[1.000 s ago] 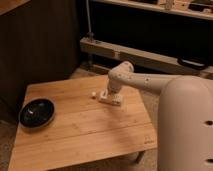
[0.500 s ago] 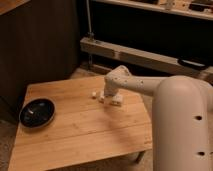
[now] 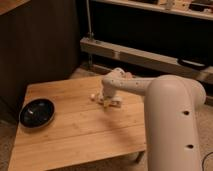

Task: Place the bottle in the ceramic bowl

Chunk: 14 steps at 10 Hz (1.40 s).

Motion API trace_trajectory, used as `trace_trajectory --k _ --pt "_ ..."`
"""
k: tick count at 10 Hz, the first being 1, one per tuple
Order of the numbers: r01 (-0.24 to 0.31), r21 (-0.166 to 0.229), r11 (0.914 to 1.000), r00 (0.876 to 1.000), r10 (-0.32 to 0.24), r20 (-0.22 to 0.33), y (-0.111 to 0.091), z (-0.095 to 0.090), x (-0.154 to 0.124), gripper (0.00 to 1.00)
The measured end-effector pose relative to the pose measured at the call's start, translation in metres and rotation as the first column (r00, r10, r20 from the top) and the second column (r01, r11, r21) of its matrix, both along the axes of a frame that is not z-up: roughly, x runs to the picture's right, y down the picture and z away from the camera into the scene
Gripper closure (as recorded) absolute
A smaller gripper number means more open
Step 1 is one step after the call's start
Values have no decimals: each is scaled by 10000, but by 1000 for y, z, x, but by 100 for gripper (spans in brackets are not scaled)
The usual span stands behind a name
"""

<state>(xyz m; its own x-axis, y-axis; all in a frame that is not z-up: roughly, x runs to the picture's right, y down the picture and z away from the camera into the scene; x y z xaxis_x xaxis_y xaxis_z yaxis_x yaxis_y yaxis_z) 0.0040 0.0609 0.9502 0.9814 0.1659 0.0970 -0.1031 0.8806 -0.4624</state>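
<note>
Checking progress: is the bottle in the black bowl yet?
Out. The bottle sits on the table by the gripper, well apart from the ceramic bowl.

bowl [image 3: 31, 119] on table [image 3: 75, 140] L side, gripper [image 3: 106, 103] mid-table, by bottle [image 3: 93, 96]

Glossy bowl [image 3: 26, 120] — matt wood table [image 3: 75, 142] — smooth hand [image 3: 108, 101] above it.
</note>
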Motion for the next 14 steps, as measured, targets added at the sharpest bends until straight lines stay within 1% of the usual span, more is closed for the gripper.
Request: trace_trajectory --k 2,3,4,5,6,7,8,9,10,11,12,13,14 --pt "56 3 10000 10000 -56 9 0 -2 0 75" --pt "23 -32 10000 10000 -23 10 1 -3 0 90" --pt "59 -23 10000 10000 -59 26 1 -3 -2 97" --pt "176 -12 9998 9998 -176 79 0 -2 -3 100" --pt "506 -95 9987 9977 -501 450 -4 -10 -12 100" --pt "937 -95 9956 9914 -925 921 -10 -24 -32 100" --pt "1206 -94 9927 9856 -1186 1206 -15 -34 -48 100" --pt "1745 -48 9847 9687 -1708 1800 -29 -57 -86 100" --pt "2055 1 9787 9556 -2007 2158 -36 -70 -110 100" --pt "2375 60 9714 9388 -2311 2554 -42 -83 -136 100" --pt "2766 147 9609 9142 -2678 3041 -43 -95 -167 100" --pt "3333 333 9422 8702 -3210 3737 -38 -117 -208 100" --pt "3626 432 9309 8428 -3473 4112 -33 -127 -227 100"
